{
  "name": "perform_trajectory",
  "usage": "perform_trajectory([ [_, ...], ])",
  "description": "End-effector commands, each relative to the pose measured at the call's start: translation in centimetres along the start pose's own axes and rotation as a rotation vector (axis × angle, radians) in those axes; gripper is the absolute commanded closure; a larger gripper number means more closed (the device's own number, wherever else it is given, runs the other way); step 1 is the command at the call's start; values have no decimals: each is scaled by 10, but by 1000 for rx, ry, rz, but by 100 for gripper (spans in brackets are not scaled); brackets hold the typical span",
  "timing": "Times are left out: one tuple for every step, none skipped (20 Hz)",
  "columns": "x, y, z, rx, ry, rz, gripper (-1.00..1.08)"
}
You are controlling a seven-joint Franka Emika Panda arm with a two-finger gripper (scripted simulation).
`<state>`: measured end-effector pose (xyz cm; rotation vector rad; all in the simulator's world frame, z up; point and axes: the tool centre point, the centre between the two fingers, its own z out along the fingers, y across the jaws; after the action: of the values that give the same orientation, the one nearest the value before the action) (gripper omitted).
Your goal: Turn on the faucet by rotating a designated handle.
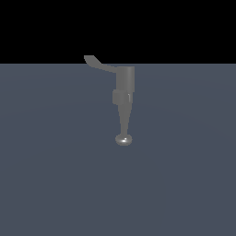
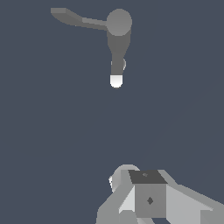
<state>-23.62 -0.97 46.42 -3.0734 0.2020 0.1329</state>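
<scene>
Exterior view shows only a small grey metallic faucet (image 1: 124, 90) standing on a flat slate-blue surface (image 1: 55, 175), a little above the middle of the picture and close to where the surface meets the black background. Its cylindrical body is upright, and below it a tapered spout comes toward the camera and ends in a shiny rounded knob (image 1: 123, 139). A thin grey bent handle (image 1: 97, 63) with a flattened, paddle-like tip projects from the top of the body toward the exterior view's left, its tip rising just past the horizon line. No part of the arm appears in this view.

Wrist view looks down on the same faucet (image 2: 118, 33): the round top of the body, the spout with its bright end, and the handle (image 2: 72, 18) reaching sideways away from the body. The white and grey end effector (image 2: 146, 197) shows only in part at the edge of that picture, well apart from the faucet and touching nothing. Its fingertips are out of sight, so I cannot tell whether it is spread or pressed together.
</scene>
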Motion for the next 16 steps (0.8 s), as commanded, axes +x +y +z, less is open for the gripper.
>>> perform_trajectory([
  [7,-2,1,8,-1,32,108],
  [10,-3,1,12,-1,47,108],
  [13,-4,2,16,-2,64,108],
  [17,-5,3,20,-2,82,108],
  [21,-6,3,24,-3,101,108],
  [25,-7,4,28,-4,121,108],
  [29,-8,5,32,-5,143,108],
  [34,-10,6,36,-6,166,108],
  [38,-11,7,40,-7,189,108],
  [43,-12,8,44,-9,212,108],
  [47,-14,9,48,-10,236,108],
  [52,-15,11,52,-11,259,108],
  [56,-16,12,55,-13,283,108],
  [61,-18,13,58,-15,307,108],
  [66,-19,15,61,-16,331,108],
  [70,-21,16,63,-18,355,108],
])
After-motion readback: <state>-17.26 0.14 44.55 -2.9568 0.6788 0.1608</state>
